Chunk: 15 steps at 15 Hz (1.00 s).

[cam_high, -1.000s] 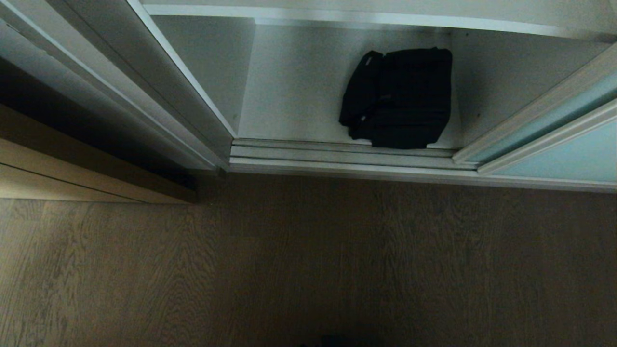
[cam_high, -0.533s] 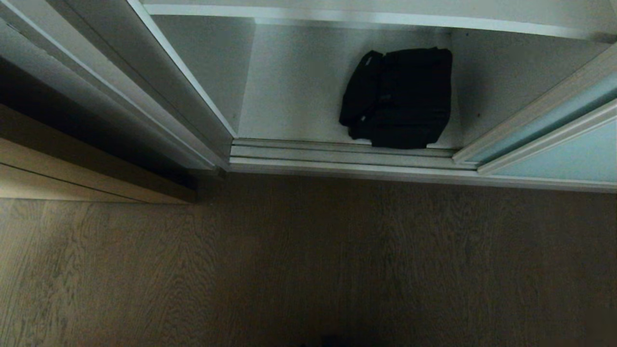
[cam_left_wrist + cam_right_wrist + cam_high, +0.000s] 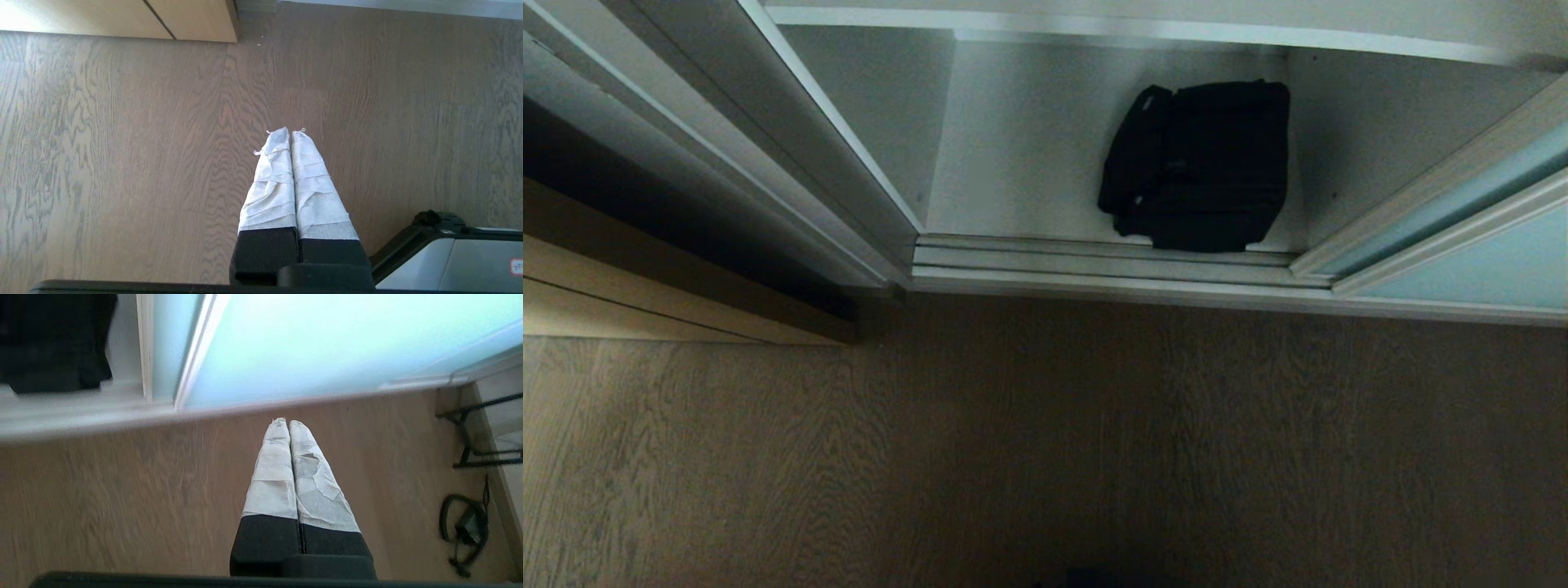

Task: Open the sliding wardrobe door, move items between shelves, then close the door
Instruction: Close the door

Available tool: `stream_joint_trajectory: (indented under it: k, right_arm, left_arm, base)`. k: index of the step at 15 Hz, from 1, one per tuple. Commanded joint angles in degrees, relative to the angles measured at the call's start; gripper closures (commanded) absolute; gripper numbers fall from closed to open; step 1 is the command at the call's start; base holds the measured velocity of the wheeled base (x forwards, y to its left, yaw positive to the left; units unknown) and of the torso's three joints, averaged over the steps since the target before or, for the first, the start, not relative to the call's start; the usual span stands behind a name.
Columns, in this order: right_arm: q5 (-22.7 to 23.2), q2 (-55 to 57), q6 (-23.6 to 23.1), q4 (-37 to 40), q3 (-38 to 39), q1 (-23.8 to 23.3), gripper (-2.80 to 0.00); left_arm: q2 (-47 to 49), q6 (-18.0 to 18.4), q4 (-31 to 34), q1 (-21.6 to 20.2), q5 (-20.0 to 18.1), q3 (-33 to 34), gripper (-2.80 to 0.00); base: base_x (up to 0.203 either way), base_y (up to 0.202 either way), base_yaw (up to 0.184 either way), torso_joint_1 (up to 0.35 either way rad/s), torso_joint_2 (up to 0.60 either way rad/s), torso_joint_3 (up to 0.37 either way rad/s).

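Black fabric, soft and bulky, was what I saw first: the bag (image 3: 1196, 163) lay slumped on the lowest white shelf (image 3: 1013, 163) of the wardrobe, toward the right side of the opening, its front edge just behind the silver floor track (image 3: 1094, 265). The sliding wardrobe door (image 3: 1470, 261), pale turquoise frosted glass in a slim silver frame, stood pushed to the right, leaving the compartment open. Neither arm showed from my head camera.

From the right wrist I saw what the head view lacked: the right gripper (image 3: 289, 422), white-wrapped fingers pressed together and holding nothing, hung over the wooden floor (image 3: 122, 498) near the door's glass, with a corner of the bag at the edge and a dark cable (image 3: 463, 526) lying off to the side. From the left wrist, the left gripper (image 3: 291, 131) was likewise closed and empty above bare floor, beside a tan wood panel (image 3: 122, 18).
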State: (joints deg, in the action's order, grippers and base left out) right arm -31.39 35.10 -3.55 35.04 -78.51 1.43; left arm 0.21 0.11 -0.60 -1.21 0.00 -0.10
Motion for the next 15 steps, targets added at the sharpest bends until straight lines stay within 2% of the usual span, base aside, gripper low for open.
stream_joint_trajectory:
  k: [1,5,8,10,13,15]
  right_arm:
    - [-0.8,2.9,0.5,0.0,-4.4,0.1,0.0]
    - [-8.4,6.2,0.6,-7.7,-7.2,1.3,0.0]
    - [-9.2,8.2,0.3,-8.2,-11.5,2.1,0.0]
    - [-6.4,10.1,0.4,-8.2,-15.1,0.9,0.0]
    - [1.9,11.8,0.3,-6.4,-19.9,-4.9,0.0]
    - [3.2,12.8,0.1,-5.0,-21.7,-5.9,0.0]
  left_arm:
    - [0.0,0.0,0.0,0.0,0.0,0.0,0.0]
    - [0.0,0.0,0.0,0.0,0.0,0.0,0.0]
    - [0.1,0.0,0.0,0.0,0.0,0.0,0.0]
    - [0.1,0.0,0.0,0.0,0.0,0.0,0.0]
    - [0.0,0.0,0.0,0.0,0.0,0.0,0.0]
    - [0.1,0.0,0.0,0.0,0.0,0.0,0.0]
  base:
    - [0.0,0.0,0.0,0.0,0.0,0.0]
    - [0.0,0.0,0.0,0.0,0.0,0.0]
    - [0.0,0.0,0.0,0.0,0.0,0.0]
    - [0.0,0.0,0.0,0.0,0.0,0.0]
    - [0.0,0.0,0.0,0.0,0.0,0.0]
    - [0.0,0.0,0.0,0.0,0.0,0.0]
